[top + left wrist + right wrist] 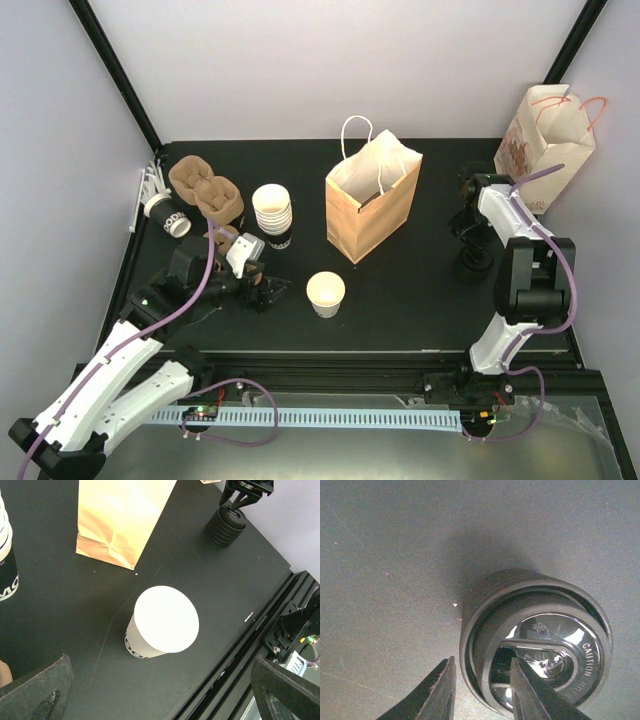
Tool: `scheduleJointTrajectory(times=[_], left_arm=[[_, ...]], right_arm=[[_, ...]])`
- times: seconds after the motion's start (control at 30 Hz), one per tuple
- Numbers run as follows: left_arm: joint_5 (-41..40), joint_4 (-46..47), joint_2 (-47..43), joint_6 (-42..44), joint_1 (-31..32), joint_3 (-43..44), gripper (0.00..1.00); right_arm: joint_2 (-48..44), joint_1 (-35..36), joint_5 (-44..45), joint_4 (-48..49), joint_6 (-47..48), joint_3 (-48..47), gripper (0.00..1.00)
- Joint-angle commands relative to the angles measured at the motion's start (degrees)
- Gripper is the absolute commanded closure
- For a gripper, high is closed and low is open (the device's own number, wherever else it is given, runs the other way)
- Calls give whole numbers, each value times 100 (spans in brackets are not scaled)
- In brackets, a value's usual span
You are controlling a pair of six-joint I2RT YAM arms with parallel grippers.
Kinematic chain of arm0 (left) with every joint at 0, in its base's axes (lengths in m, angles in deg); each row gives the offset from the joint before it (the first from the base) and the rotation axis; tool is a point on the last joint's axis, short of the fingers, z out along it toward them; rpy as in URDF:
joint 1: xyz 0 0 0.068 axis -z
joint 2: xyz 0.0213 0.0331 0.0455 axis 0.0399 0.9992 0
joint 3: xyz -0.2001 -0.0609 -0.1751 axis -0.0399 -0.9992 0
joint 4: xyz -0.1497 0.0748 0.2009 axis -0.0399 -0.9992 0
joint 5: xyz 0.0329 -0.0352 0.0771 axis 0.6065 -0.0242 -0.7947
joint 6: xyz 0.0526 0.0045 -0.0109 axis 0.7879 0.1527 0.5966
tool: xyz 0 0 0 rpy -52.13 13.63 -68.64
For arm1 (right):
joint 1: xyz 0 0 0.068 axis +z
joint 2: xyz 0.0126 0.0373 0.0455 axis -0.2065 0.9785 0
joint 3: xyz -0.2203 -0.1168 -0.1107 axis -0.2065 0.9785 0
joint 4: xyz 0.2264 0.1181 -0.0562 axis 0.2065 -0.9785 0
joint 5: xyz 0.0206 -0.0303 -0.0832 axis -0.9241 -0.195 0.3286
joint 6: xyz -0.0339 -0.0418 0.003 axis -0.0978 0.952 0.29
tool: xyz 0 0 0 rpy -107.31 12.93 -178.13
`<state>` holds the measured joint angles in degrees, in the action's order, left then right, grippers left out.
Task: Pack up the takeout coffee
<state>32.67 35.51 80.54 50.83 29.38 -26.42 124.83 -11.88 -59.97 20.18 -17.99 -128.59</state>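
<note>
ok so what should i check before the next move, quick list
1. Right gripper straddles the rim of the top lid: ok.
2. Firm pinch on that lid: not ok, the jaws stand apart.
3. Open cup upright and uncovered: ok.
4. Left gripper open and empty: ok.
5. Paper bag upright, mouth open: ok.
6. Only one lid will come off the stack: cannot tell.

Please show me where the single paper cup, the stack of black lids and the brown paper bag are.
single paper cup (166, 619), left wrist view, on its white top
stack of black lids (222, 530), left wrist view, on its ribbed side
brown paper bag (365, 215), top external view, on its front wall
</note>
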Motion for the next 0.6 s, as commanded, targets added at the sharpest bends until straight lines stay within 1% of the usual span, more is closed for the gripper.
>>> scheduleJointTrajectory(times=[0.0,0.07,0.2,0.3,0.37,0.4,0.47,0.57], left_arm=[[8,146,-67,65,54,-3,1],[4,146,-66,71,53,-4,1],[8,146,-71,76,60,-8,1],[8,141,-75,76,53,-7,1],[8,142,-79,76,52,-4,1],[4,138,-83,76,59,-7,1],[8,139,-88,73,57,-6,1],[8,139,-101,73,59,-11,1]], right_arm=[[119,50,226,43,-142,-154,67],[128,67,260,59,-146,-137,68],[176,73,297,19,-164,-136,83],[157,69,318,-30,-173,-143,85],[114,73,330,-43,-160,-132,92],[85,78,352,-68,-164,-135,93],[20,74,386,-162,-166,-174,98],[-142,80,476,-296,-158,-259,99]])
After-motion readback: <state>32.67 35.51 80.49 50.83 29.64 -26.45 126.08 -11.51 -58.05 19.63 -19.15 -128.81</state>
